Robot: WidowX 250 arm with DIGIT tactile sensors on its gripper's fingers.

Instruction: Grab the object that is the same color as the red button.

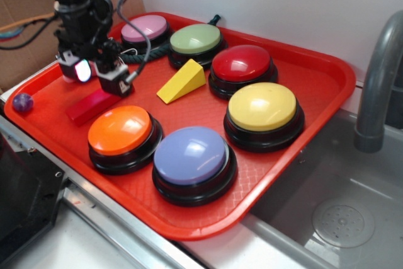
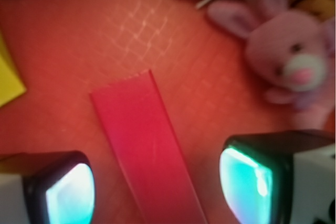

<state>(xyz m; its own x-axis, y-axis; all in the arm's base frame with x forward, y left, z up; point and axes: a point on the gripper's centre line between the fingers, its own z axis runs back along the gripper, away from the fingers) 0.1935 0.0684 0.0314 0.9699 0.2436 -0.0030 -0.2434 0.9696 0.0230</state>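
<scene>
My tool hangs spread wide, gripping nothing, its two pads either side of the long flat red block lying on the red plastic tray. Lowering and squeezing are left. Farther off sits the glossy dark-red dome button, whose colour the block matches.

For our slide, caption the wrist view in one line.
Open gripper poised above the red block on the red tray, a pink plush bunny alongside.
</scene>
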